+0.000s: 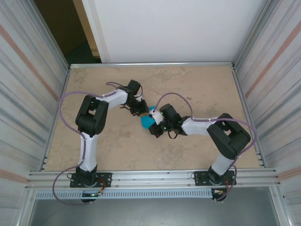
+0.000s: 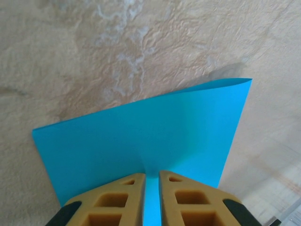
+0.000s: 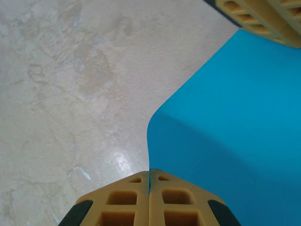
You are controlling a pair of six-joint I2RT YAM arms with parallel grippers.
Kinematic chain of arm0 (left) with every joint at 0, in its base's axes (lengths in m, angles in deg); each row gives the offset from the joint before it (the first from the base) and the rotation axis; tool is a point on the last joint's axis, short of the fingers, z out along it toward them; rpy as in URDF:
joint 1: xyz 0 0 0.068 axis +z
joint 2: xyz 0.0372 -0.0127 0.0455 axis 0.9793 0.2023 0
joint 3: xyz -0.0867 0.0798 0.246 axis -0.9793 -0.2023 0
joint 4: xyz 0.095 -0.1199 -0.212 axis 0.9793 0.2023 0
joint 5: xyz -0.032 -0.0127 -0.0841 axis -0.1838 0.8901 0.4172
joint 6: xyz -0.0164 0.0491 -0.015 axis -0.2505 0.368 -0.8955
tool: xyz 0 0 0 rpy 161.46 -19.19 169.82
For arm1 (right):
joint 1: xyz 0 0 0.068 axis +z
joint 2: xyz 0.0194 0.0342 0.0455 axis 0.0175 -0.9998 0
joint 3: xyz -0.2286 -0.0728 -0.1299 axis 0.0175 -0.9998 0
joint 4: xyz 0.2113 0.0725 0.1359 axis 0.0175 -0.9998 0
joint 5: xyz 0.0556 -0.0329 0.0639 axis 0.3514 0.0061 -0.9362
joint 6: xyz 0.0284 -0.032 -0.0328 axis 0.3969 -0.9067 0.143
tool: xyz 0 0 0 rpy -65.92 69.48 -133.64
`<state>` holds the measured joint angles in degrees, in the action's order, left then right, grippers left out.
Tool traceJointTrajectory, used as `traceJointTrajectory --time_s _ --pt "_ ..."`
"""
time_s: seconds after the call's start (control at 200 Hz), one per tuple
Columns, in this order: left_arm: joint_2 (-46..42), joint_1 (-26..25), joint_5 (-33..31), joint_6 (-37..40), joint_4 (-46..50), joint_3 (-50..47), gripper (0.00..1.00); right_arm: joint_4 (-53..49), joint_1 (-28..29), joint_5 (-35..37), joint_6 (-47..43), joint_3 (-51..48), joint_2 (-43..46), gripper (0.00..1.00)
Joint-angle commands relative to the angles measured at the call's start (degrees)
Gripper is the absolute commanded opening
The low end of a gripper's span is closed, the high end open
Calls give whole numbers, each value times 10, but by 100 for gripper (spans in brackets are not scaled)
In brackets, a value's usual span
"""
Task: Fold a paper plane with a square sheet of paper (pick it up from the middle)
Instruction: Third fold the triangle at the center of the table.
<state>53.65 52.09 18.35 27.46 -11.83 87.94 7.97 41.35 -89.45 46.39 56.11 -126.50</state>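
Note:
The square sheet of paper (image 1: 147, 121), plain teal-blue, lies on the table's middle between both grippers. In the left wrist view the sheet (image 2: 141, 132) faces the camera with one corner curling up. My left gripper (image 2: 151, 175) pinches a small ridge in its middle, the jaws standing a narrow slit apart. In the right wrist view the sheet (image 3: 235, 117) curves away to the right. My right gripper (image 3: 149, 173) is shut on its near edge. The left fingers (image 3: 263, 16) reach the sheet at the top left. From above, the left gripper (image 1: 142, 112) and right gripper (image 1: 154, 126) almost touch.
The beige tabletop (image 1: 197, 89) spreads bare around the arms. Ribbed metal walls (image 1: 33, 94) stand on both sides, and a rail (image 1: 155, 178) runs along the near edge. The right arm's purple cable (image 1: 174, 96) loops above the paper.

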Motion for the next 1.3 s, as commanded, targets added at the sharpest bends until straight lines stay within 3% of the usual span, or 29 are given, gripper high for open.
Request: traceJointTrajectory --time_s 0.0,0.336,1.293 --pt "30 -6 -31 27 48 11 15 -19 -2 38 26 23 -11 0" --pt "41 -7 -37 35 57 16 13 -53 -14 106 60 40 -22 0" --pt "47 -11 -24 38 50 16 13 -84 -21 118 80 71 -54 0"
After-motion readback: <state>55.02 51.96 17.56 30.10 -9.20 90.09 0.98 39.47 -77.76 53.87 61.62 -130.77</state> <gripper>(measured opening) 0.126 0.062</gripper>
